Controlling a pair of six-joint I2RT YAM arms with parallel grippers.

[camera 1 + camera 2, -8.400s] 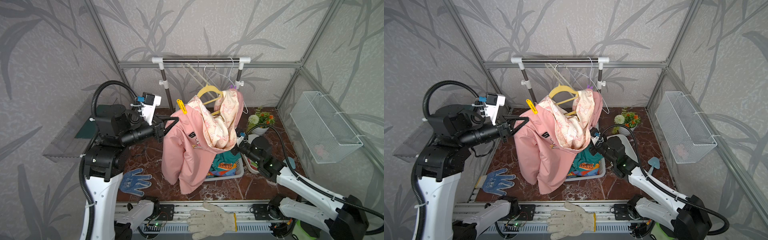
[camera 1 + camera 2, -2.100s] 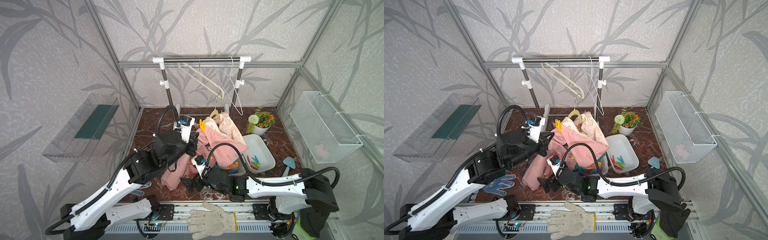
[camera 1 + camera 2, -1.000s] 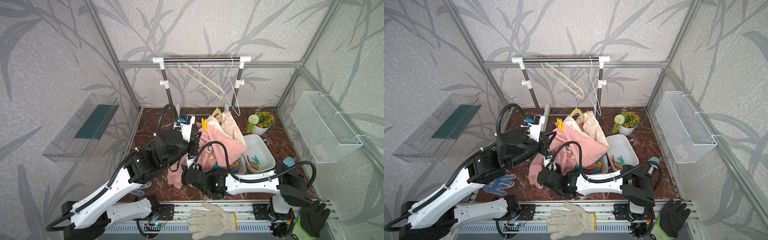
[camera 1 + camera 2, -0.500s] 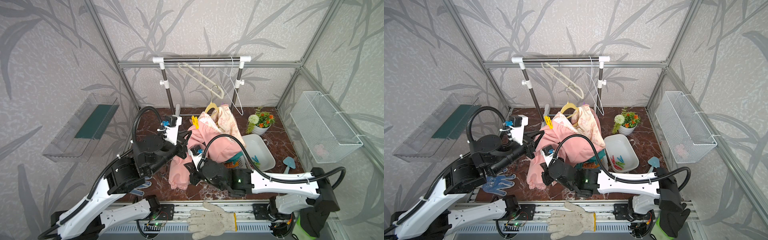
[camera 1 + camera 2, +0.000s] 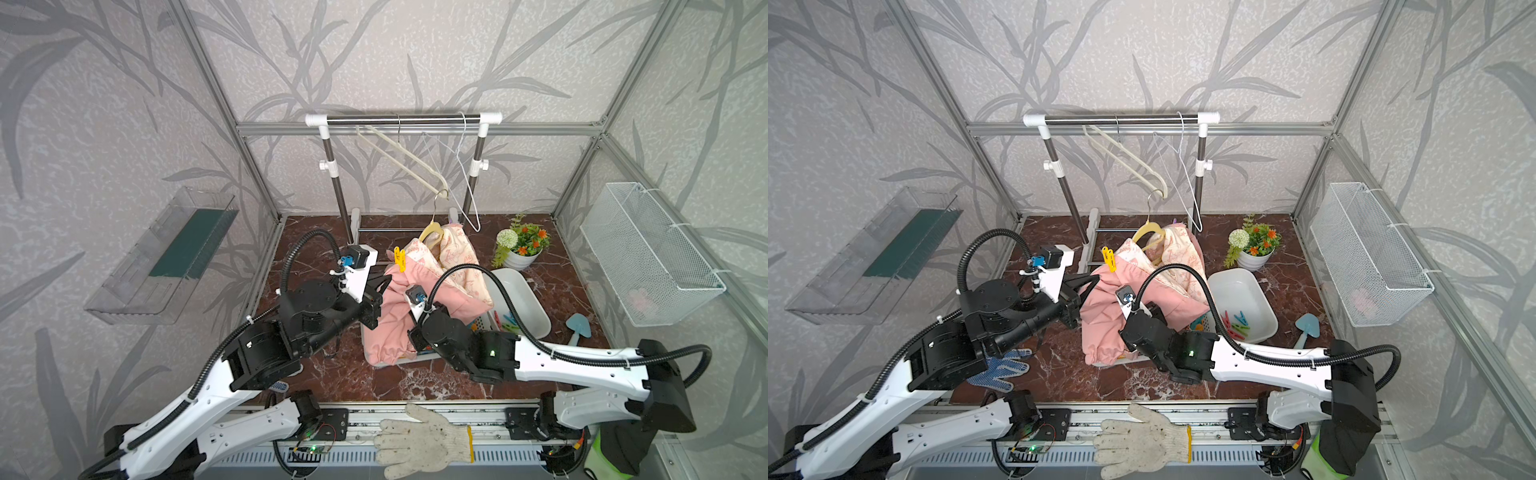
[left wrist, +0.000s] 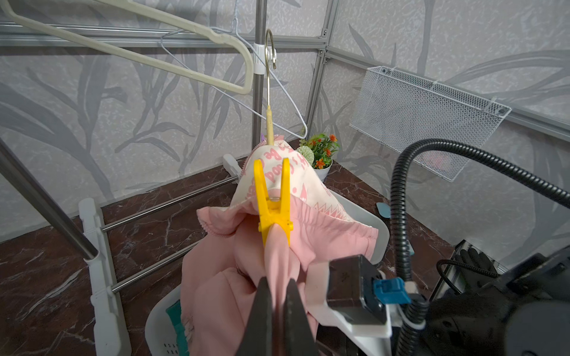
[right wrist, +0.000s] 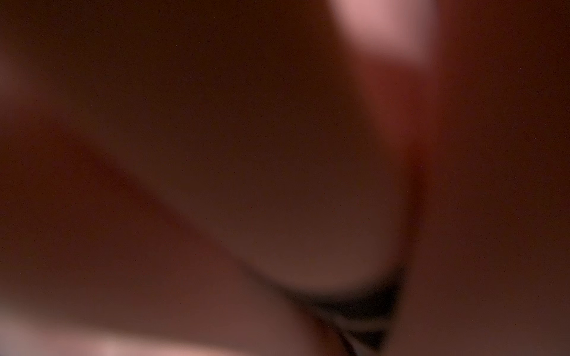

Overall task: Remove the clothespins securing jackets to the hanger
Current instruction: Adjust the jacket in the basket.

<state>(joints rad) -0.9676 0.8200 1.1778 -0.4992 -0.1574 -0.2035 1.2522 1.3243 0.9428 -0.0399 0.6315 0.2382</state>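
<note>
The pink jacket [image 5: 419, 291] with cream patterned lining lies heaped over a white basket [image 6: 160, 320], still on its yellow hanger [image 5: 430, 230], whose hook stands free of the rail. One yellow clothespin [image 5: 399, 258] [image 5: 1108, 258] [image 6: 273, 203] pinches the jacket's shoulder to the hanger. My left gripper [image 6: 277, 282] [image 5: 380, 286] is shut on a fold of pink fabric just below that clothespin. The jacket hides the tips of my right gripper, and its wrist view is only dark red blur. Teal fabric [image 6: 175, 317] shows in the basket. Several loose clothespins [image 5: 1235, 322] lie in a white tub [image 5: 1241, 286].
The clothes rail [image 5: 403, 120] at the back carries a cream hanger [image 5: 399, 160] and a wire hanger [image 5: 465, 195]. A flower pot [image 5: 521, 245] and a blue scoop [image 5: 579, 326] stand right. A white glove [image 5: 424, 440] lies on the front rail, a blue-dotted glove [image 5: 1000, 370] left.
My left arm carried the jacket and hanger rightward, and they now sit slightly lower and further right. The right wrist stays pushed into the pink fabric.
</note>
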